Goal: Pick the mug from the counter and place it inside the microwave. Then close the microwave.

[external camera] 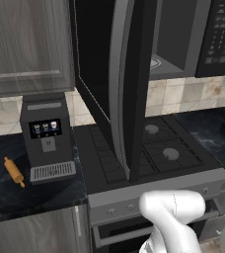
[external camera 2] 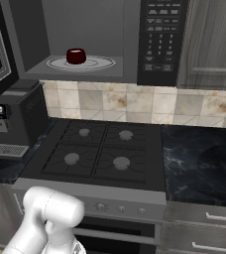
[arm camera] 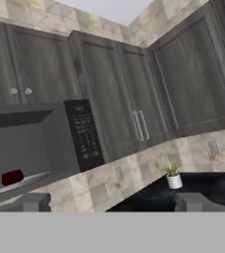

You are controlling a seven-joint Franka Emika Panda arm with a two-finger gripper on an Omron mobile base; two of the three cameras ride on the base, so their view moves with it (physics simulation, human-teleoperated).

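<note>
Low at the front of the stove, the white arm (external camera 2: 50, 213) is folded near the oven front, its pincer (arm camera: 112, 202) spread wide and holding nothing, tilted up toward the wall cabinets (arm camera: 134, 99). From left to right: a rolling pin (external camera: 14, 171) on the black countertop (external camera: 6, 192), a coffee machine (external camera: 45, 136), then the microwave (external camera 2: 110, 39) with its door (external camera: 112, 84) swung wide over the stovetop (external camera 2: 100, 151). Inside, the dark red mug (external camera 2: 76, 56) sits on the turntable plate (external camera 2: 102, 63), left of the keypad (external camera 2: 159, 34).
</note>
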